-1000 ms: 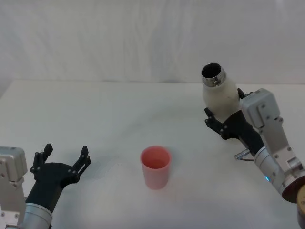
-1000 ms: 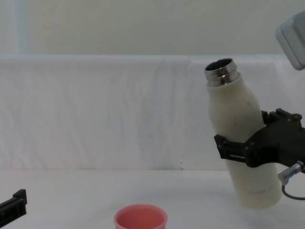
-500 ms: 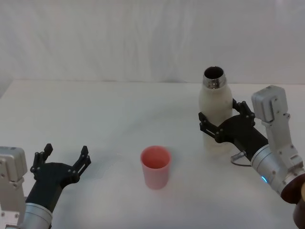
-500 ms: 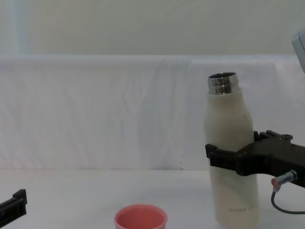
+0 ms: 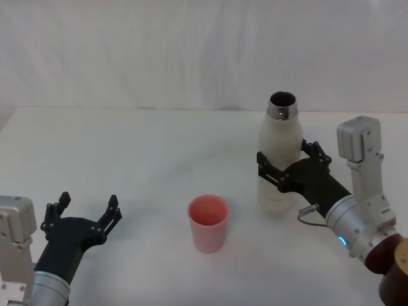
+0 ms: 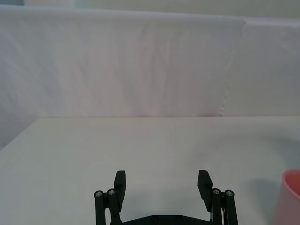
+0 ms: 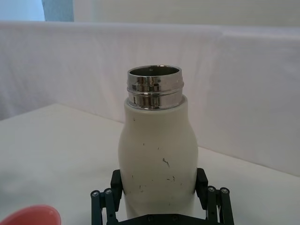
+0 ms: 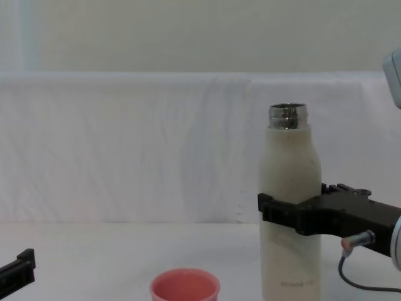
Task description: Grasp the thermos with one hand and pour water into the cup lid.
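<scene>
The thermos (image 5: 279, 137) is a cream-white bottle with an open steel neck. It is held upright just above the right of the white table. My right gripper (image 5: 284, 164) is shut on its body at mid height, a black finger on each side; the right wrist view shows the same grip on the thermos (image 7: 157, 145). The pink cup lid (image 5: 208, 220) stands a short way left of the thermos and nearer to me, upright and apart from it. From the chest view the thermos (image 8: 289, 169) towers over the cup lid (image 8: 185, 287). My left gripper (image 5: 88, 204) rests open at the near left, holding nothing.
A white cloth wall (image 5: 191, 51) closes off the table's far edge. A brown rounded object (image 5: 398, 280) sits at the near right corner by my right arm. A thin cable (image 5: 307, 211) loops under the right wrist. Bare tabletop (image 5: 140, 159) lies between the arms.
The thermos was tilted and raised at the far right. It has swung upright, come lower and moved left toward the cup lid with my right gripper. The left arm has not moved.
</scene>
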Controlling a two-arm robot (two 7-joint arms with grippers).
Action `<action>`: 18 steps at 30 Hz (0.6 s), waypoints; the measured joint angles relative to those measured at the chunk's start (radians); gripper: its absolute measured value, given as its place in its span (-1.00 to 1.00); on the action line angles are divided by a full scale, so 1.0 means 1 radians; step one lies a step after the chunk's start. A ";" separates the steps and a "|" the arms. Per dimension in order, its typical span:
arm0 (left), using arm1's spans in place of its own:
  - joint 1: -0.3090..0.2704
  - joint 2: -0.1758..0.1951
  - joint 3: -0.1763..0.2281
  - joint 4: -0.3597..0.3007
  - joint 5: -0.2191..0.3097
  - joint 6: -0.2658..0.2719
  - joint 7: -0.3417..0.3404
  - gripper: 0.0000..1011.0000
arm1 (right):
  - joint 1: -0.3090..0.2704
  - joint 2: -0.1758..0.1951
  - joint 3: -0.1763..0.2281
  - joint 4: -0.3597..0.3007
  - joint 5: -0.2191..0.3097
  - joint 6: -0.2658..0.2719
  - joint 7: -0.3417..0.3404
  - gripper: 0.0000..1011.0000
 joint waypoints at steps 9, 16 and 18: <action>0.000 0.000 0.000 0.000 0.000 0.000 0.000 0.98 | 0.029 0.000 -0.034 0.033 0.013 -0.002 -0.028 0.89; 0.000 0.000 0.000 0.000 0.000 0.000 0.000 0.98 | 0.037 0.012 -0.049 0.044 0.024 0.002 -0.039 0.89; 0.000 0.000 0.000 0.000 0.000 0.000 0.000 0.98 | 0.037 0.015 -0.051 0.045 0.029 0.002 -0.042 0.89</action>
